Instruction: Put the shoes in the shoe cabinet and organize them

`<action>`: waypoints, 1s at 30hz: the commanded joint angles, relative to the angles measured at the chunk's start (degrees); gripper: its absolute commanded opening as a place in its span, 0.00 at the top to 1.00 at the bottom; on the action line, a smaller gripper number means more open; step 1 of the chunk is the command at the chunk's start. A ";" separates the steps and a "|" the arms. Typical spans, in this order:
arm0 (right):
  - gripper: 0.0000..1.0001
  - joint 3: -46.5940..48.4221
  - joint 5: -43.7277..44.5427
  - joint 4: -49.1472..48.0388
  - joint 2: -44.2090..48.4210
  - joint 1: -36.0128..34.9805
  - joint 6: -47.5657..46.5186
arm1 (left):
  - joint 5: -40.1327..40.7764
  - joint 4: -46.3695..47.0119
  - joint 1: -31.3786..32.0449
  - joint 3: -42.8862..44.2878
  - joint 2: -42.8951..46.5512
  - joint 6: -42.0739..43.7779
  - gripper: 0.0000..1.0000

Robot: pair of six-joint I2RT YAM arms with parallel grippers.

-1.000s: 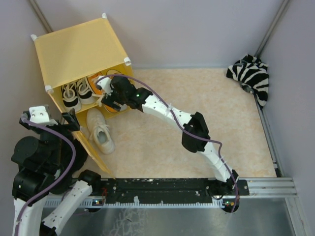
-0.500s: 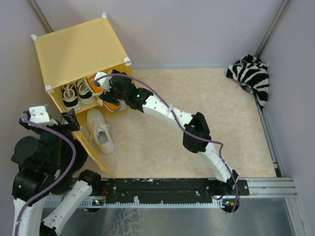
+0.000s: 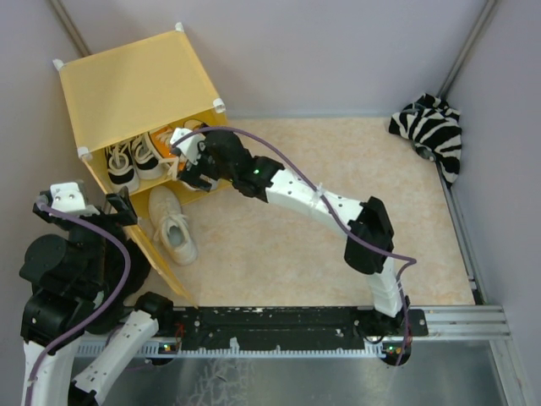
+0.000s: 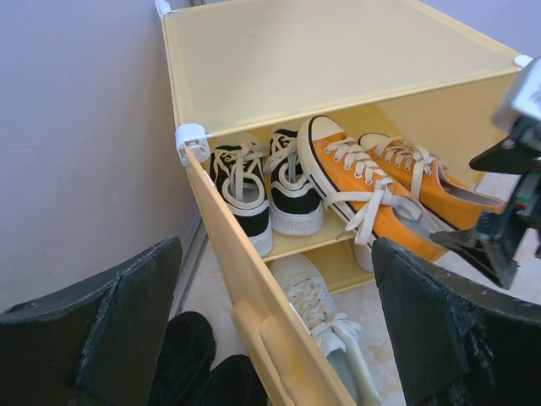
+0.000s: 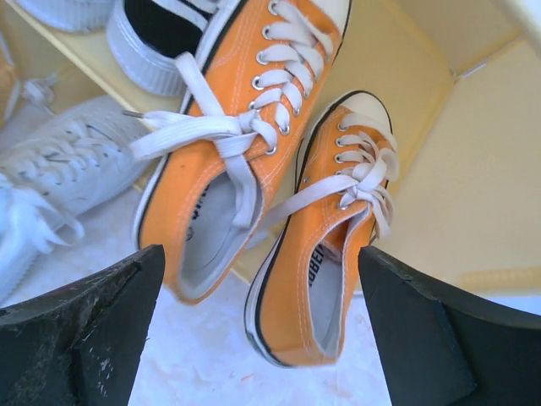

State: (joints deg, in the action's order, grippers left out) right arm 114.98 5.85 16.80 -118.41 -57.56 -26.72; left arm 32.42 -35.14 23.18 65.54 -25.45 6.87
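Note:
The yellow shoe cabinet (image 3: 135, 85) stands at the far left with its door (image 3: 159, 258) swung open. On its inner shelf sit a black-and-white pair (image 4: 254, 182) and an orange pair (image 5: 224, 161), heels jutting over the shelf edge. A white shoe (image 3: 173, 224) lies on the floor at the opening. My right gripper (image 3: 188, 158) is open and empty, just behind the orange heels (image 5: 258, 279). My left gripper (image 3: 89, 203) is open beside the door, with the door's top edge (image 4: 254, 296) between its fingers, not touching.
A zebra-striped cloth bundle (image 3: 435, 131) lies in the far right corner. Grey walls close in the back and both sides. The right arm's elbow (image 3: 372, 233) stretches across the beige floor (image 3: 338, 152). A metal rail (image 3: 321, 320) runs along the near edge.
My right gripper carried the second orange shoe onto the shelf, let go and opened. Its elbow swung right. The left arm has not moved.

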 commanded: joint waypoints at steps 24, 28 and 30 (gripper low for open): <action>0.14 -30.16 -9.43 -13.90 24.84 7.95 20.18 | 6.02 -3.78 0.46 2.70 -2.57 1.10 0.01; 0.22 -31.93 -14.22 -20.74 22.42 9.93 19.75 | 7.22 -5.00 0.46 4.32 -3.72 0.32 0.01; 0.24 -32.83 -18.13 -23.89 21.52 11.51 20.47 | 7.59 -5.33 0.46 4.65 -4.24 0.09 0.01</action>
State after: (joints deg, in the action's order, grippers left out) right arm 82.59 -4.10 5.32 -96.77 -48.34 -6.42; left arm 37.76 -39.38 23.42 68.01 -28.49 7.33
